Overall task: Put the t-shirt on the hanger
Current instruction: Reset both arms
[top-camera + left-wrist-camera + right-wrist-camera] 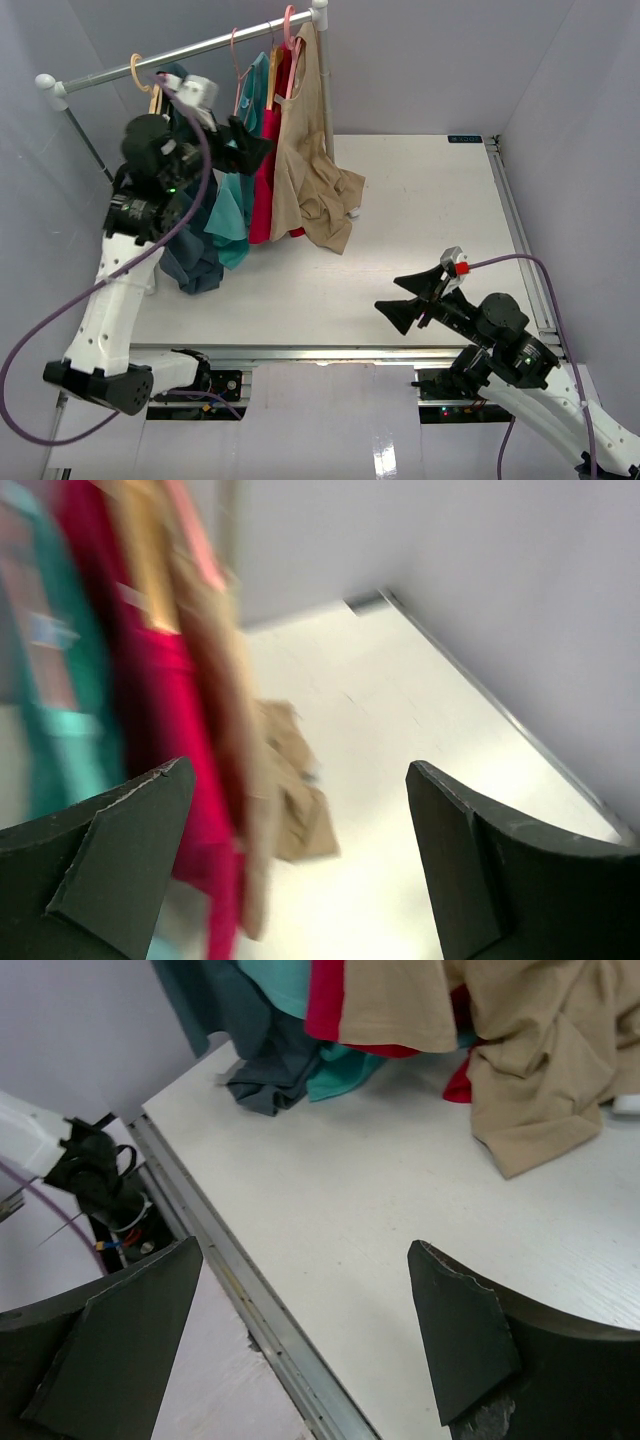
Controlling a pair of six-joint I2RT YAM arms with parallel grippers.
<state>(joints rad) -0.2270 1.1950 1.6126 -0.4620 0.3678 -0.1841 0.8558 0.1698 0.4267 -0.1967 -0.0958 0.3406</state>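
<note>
Pale grey walls close in on three sides of a white worktop, and from where I stand the biggest thing on it is the metal clothes rail slanting across the back left corner, white knobs at its ends. Four garments hang along it in a tight row. At the right end a beige garment drops to the worktop and crumples there. Beside it comes a red garment, then a teal garment.

Furthest left is the t-shirt, dark slate-blue, hanging from that end of the rail with its lower edge bunched on the worktop near the left side, touching the teal hem. Above it the hanger shows a bit of tan wood and a peach-orange hook looped over the rail; the left arm hides how the shirt sits on it.

That white arm rises from its base at the near edge and reaches up in front of the t-shirt, a purple cable looping off it. Its left tool points at the hanging row by the teal and red cloth, its fingers spread wide with nothing between them; its own view is blurred.

The right arm stays low at the near right corner. Its right tool hangs over bare worktop, well apart from the clothes, fingers equally released and gripping nothing
</note>
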